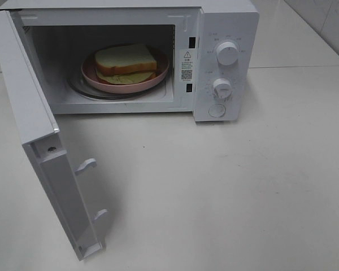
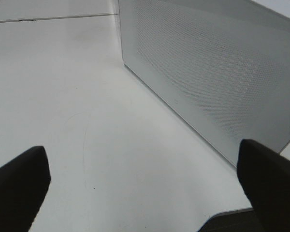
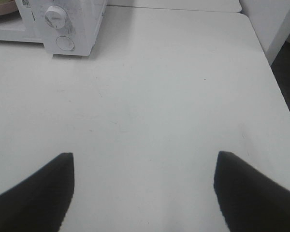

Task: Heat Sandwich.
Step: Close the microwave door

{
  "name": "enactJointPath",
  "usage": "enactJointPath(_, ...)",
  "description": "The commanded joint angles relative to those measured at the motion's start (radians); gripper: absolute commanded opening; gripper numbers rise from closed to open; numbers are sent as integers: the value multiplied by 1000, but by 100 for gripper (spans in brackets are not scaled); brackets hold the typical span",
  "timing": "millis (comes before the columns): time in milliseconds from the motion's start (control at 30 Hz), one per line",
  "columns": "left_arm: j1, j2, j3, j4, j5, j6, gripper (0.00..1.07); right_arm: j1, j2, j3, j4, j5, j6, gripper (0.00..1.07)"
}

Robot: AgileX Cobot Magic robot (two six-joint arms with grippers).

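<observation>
The sandwich (image 1: 126, 62), white bread with an orange-brown crust and pale green filling, lies on a round pink plate (image 1: 161, 74) inside the white microwave (image 1: 229, 22). The microwave's door (image 1: 37, 141) hangs wide open to the left. Neither arm shows in the exterior high view. My left gripper (image 2: 145, 186) is open with nothing between its black fingertips (image 2: 19, 183), just outside the door's perforated outer face (image 2: 212, 72). Over bare table, well away from the microwave's knobs (image 3: 55, 16), my right gripper (image 3: 144, 193) is open and empty too.
The microwave has two white dials (image 1: 226, 53) and a round button (image 1: 217, 110) on its right panel. The white table (image 1: 214, 192) stretches in front of it. A seam to a second table (image 3: 174, 8) runs behind, and the table's right edge (image 3: 280, 96) drops off.
</observation>
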Motion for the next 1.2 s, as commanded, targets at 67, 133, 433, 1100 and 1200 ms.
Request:
enactJointPath(67, 1, -20, 3, -5, -15, -2, 101, -6, -27, 3, -2, -9, 13, 76)
enactJointPath(133, 1, -20, 3, -5, -15, -2, 101, -6, -27, 3, -2, -9, 13, 76)
enactJointPath(433, 1, -20, 3, -5, -15, -2, 101, -6, -27, 3, -2, -9, 13, 76)
enactJointPath(1100, 1, -20, 3, -7, -15, -2, 101, -6, -27, 3, -2, -9, 13, 76)
enactJointPath(1200, 1, -20, 3, -20, -16, -2, 101, -6, -27, 3, -2, -9, 13, 76)
